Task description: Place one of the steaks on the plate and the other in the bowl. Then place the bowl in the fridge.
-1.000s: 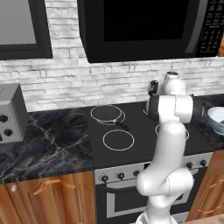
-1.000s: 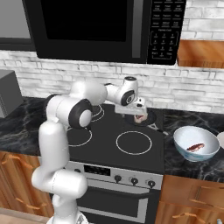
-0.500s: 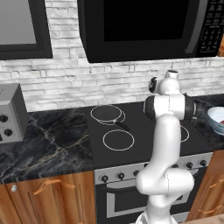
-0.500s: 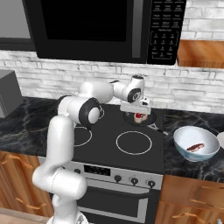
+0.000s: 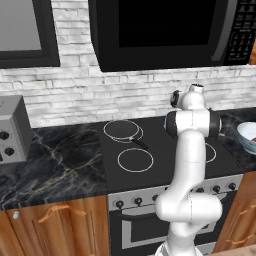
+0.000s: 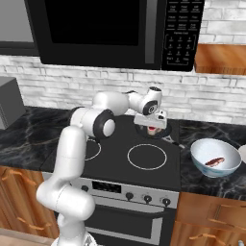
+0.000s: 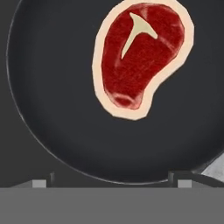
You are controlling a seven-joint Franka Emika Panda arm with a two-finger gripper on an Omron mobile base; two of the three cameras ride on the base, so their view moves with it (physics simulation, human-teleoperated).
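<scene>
One steak (image 7: pixel 140 59), red with a pale fat rim, lies in a dark frying pan (image 7: pixel 52 109) on the stove's back right burner. My gripper (image 7: pixel 111 179) hangs open straight above that pan, its fingertips (image 7: pixel 41 182) short of the meat and nothing between them. In the right base view the gripper (image 6: pixel 151 126) hovers low over this steak (image 6: pixel 153 130). The other steak (image 6: pixel 214 161) lies inside the bowl (image 6: pixel 211 171), which stands on the dark counter right of the stove; the bowl (image 5: pixel 245 131) also shows at the left base view's right edge. The fridge is out of view.
A second dark pan (image 5: pixel 122 130) sits on the back left burner, handle pointing forward. A black microwave (image 6: pixel 110 29) hangs above the stove. A grey toaster (image 5: pixel 12 130) stands on the left counter. A pale rim, perhaps the plate (image 6: pixel 243 153), peeks in at the right edge.
The hand has shifted a little to the right and down, settling lower over the back right pan. The jaws stayed open; the bowl and steaks have not moved.
</scene>
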